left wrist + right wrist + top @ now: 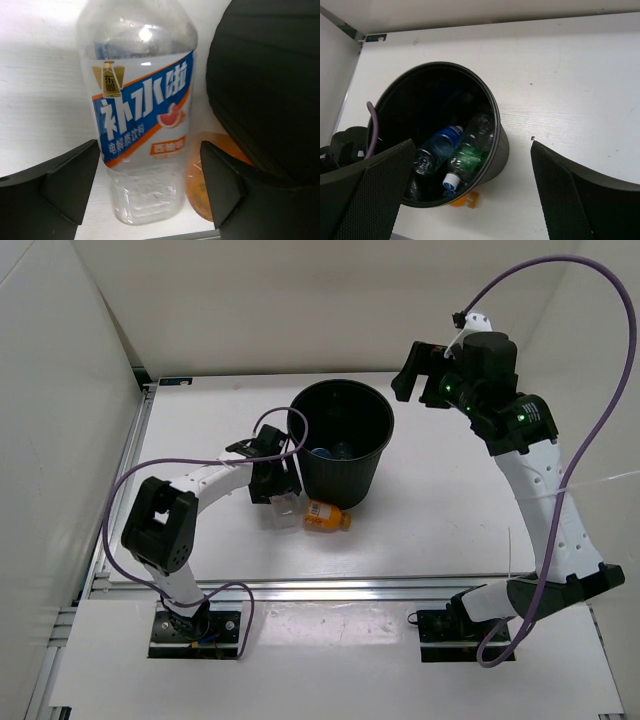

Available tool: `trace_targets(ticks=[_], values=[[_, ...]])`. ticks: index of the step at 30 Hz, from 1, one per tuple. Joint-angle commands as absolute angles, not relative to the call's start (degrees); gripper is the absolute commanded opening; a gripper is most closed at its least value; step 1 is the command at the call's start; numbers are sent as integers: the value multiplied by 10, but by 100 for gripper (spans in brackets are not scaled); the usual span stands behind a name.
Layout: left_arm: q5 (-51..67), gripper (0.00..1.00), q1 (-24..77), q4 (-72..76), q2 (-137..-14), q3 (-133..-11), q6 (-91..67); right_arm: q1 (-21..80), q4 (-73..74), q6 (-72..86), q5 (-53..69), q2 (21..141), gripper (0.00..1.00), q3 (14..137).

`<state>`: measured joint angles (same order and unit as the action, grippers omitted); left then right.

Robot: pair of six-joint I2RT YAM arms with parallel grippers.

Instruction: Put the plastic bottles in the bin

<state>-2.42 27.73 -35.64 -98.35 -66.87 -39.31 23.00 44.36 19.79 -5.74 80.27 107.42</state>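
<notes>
White tabletop boxed in by white walls. Top view: tall round black plastic bin upright mid-table. Left gripper low at bin's left side, over clear plastic bottle with blue-and-white label, apparently lying flat. Squat orange plastic bottle on its side just beside it, close against bin base. Right gripper raised beyond bin's right rim, jaws spread, nothing held.

Left wrist view: labelled bottle dead centre between both fingers; jaws apart, flanking it, not clamped yet. Gap plain on bin side, other finger near touching. Orange bottle peeking through that gap; bin wall at right.

Right wrist view: looks down into bin. Inside: blue-labelled clear bottle and green white-capped bottle, side by side on bottom. Possible third in dark part, cannot tell. Own fingers wide apart, empty. Orange bottle visible outside by bin base.

Progress, as judged: at least two bottles binned, two left on table. Step in hand, likely: closing on labelled bottle; lift and drop over rim to follow, orange one after.
</notes>
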Motion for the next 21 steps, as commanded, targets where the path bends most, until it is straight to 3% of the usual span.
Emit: trace_targets(ticks=[1,6,7,9,15,21], values=[[-11,88,282,-355,-991,-648,-379,230,440,173,-91,769,100,1058],[-17,66,282,-355,-986,-635,-374,230,440,173,-102,741,100,1028],[-17,47,282,-355,-971,-629,-374,230,440,173,-102,741,100,1021],[-47,36,282,-355,-949,-629,-380,230,440,173,-102,736,100,1021],[-174,36,288,-402,-813,-666,-388,230,440,173,-102,736,100,1015],[-295,37,303,-468,-753,-865,-353,230,440,191,-97,742,100,1015]])
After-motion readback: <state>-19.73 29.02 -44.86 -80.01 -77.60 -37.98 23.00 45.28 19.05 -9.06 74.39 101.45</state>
